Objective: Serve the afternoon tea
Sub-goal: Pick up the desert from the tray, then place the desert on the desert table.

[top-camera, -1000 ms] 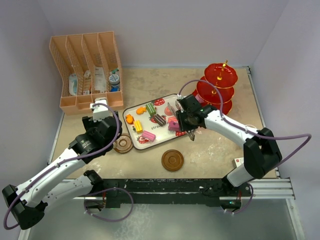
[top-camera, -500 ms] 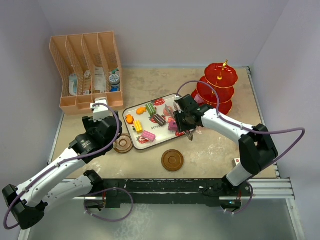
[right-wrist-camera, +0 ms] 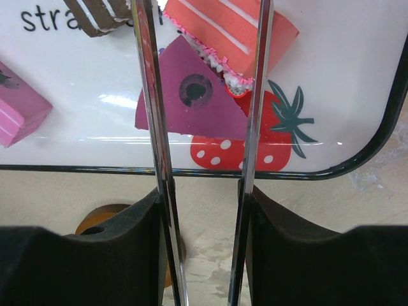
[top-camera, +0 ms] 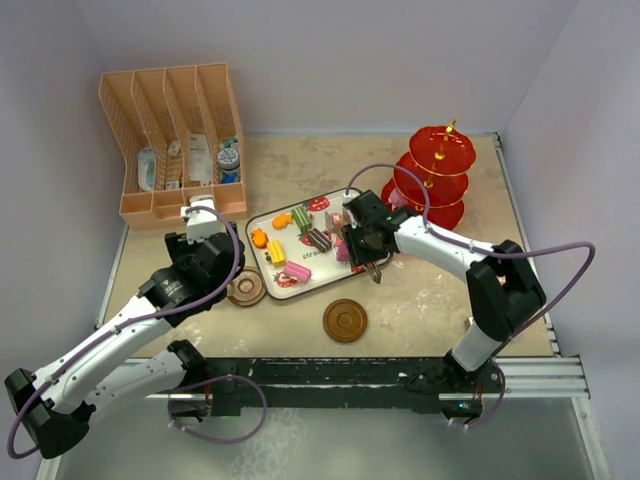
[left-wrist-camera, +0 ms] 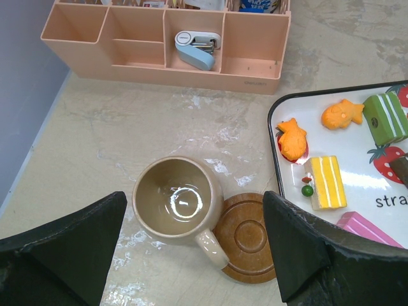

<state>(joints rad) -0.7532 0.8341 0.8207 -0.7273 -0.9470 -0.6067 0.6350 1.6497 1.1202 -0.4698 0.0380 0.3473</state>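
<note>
The tabletop carries the red stand at the far right. The white tray of toy cakes lies in the middle, and a saucer sits on the near side of it.

My right fingers are partly closed, clamped on the tongs, and hang over the tray's near right corner. I take the step to be lifting the piece at the tong tips, beyond the purple wedge, for the stand.

In the wrist view the two blades stand apart on either side of the wedge. The left blade crosses over its left part rather than clearing the edge, though how high the blades hang I cannot tell. The right blade runs close to where a coral slice touches the wedge.

Before I squeeze, I want to nudge left or let the blades spread so both drop outside the piece at the tips. Then I go down until the tips are almost on the tray and close slowly on that piece. It could squirt out of smooth metal, so I plan a gentle pinch and a straight lift. The right blade must stay off the coral slice.

My left fingers are wide open and hold nothing. They hover above the tan mug, which stands on the tabletop with its handle over the second saucer.
</note>
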